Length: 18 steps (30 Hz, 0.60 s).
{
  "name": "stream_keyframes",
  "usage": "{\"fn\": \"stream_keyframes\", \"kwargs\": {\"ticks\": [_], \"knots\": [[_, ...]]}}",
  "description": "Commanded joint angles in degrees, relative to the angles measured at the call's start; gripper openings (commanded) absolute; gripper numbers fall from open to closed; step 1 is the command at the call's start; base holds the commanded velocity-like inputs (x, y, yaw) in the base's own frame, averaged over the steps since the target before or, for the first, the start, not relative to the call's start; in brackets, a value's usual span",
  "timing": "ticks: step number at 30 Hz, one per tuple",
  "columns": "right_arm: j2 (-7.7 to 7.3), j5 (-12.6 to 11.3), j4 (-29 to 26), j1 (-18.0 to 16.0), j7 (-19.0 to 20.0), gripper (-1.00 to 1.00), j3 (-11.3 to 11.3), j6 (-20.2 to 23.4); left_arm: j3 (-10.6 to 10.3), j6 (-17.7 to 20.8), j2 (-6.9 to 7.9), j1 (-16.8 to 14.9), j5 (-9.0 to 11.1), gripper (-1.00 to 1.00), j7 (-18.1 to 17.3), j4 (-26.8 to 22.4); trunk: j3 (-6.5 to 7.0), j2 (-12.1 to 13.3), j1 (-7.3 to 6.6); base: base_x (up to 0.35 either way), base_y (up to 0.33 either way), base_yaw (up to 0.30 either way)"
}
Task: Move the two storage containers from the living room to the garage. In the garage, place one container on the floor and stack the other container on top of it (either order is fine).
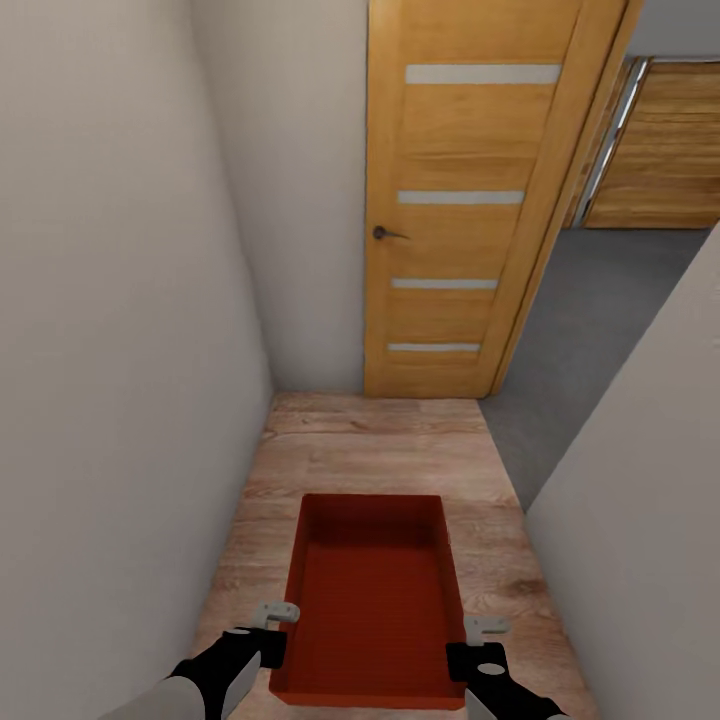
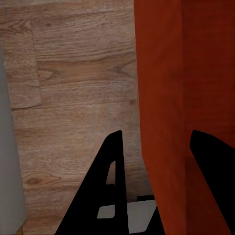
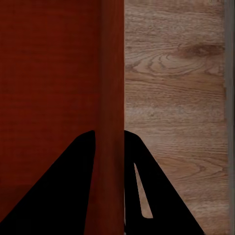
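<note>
The red bin (image 1: 372, 600) sits low in the centre of the frame, carried between both arms, its long axis pointing ahead toward the wooden door (image 1: 470, 200) at top centre. The left gripper (image 1: 278, 622) is clamped on the bin's left wall, the right gripper (image 1: 482, 638) on its right wall — each wall runs between two fingers. Grey floor (image 1: 590, 330) lies ahead — to the upper right.

I see light wood plank floor (image 1: 370, 450) near me; grey floor (image 1: 590, 330) lies far right.
</note>
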Motion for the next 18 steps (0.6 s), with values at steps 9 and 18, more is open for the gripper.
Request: {"fn": "stream_keyframes", "kwargs": {"ticks": [9,18], "knots": [[-0.02,-0.3,0.1,-0.1,-0.3,-1.00,-0.2,-0.3,0.0,0.4,0.01,0.0,-1.0,-1.00,0.2,-0.1,-0.06,0.0,0.04,0.324,0.000,-0.173],[-0.02,-0.3,0.1,-0.1,-0.3,-1.00,-0.2,-0.3,0.0,0.4,0.01,0.0,-1.0,-1.00,0.2,-0.1,-0.06,0.0,0.04,0.324,0.000,-0.006]]}}
